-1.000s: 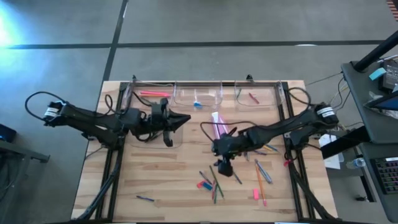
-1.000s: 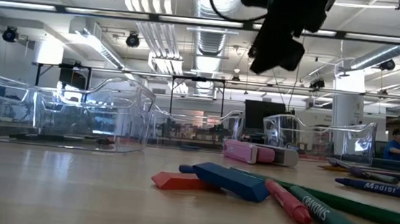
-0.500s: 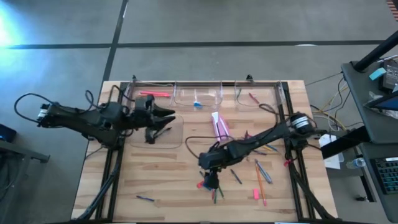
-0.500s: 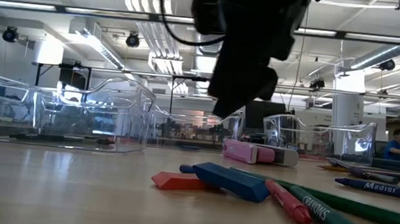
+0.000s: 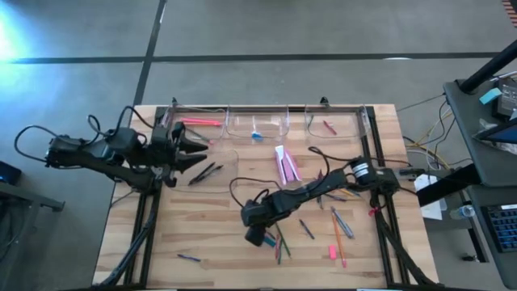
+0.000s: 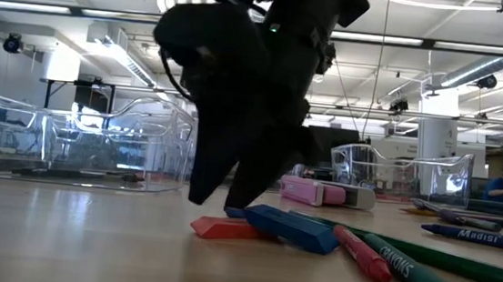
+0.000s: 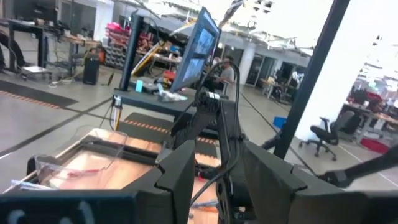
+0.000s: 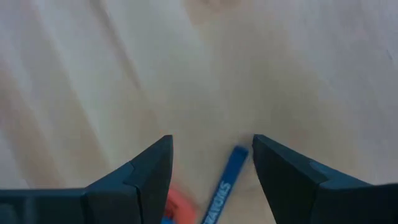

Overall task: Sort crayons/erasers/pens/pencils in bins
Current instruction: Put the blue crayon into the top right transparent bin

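Observation:
My right gripper (image 5: pixel 257 236) is open and low over a small pile near the table's middle front. A red eraser (image 6: pixel 226 228) and a blue eraser (image 6: pixel 289 228) lie flat there among green and red sticks (image 6: pixel 405 264). In the right wrist view the open gripper (image 8: pixel 211 174) straddles a blue lettered stick (image 8: pixel 225 180) and the red eraser (image 8: pixel 177 202). My left gripper (image 5: pixel 198 153) is open and empty, raised over the table's left side. Two dark pens (image 5: pixel 206 172) lie in the wide clear bin (image 5: pixel 228 184). Three more clear bins (image 5: pixel 258 125) line the far edge. My right gripper's fingers (image 6: pixel 231 171) point down and reach almost to the table, right behind the red eraser. I cannot tell whether they touch it or the table.
A pink-and-white pack (image 5: pixel 284 164) lies at the table's middle. Loose pens and sticks (image 5: pixel 339 222), a pink eraser (image 5: pixel 332 252) and a blue pen (image 5: pixel 188 258) lie at the front. The far bins hold a pink stick (image 5: pixel 200 122), a blue piece (image 5: pixel 256 136) and a red crayon (image 5: pixel 329 127).
My right gripper has swung toward the table's left and near edges and come down onto the pile with the erasers. My left gripper has drawn back toward the table's left edge; the two dark pens now lie uncovered in the wide bin.

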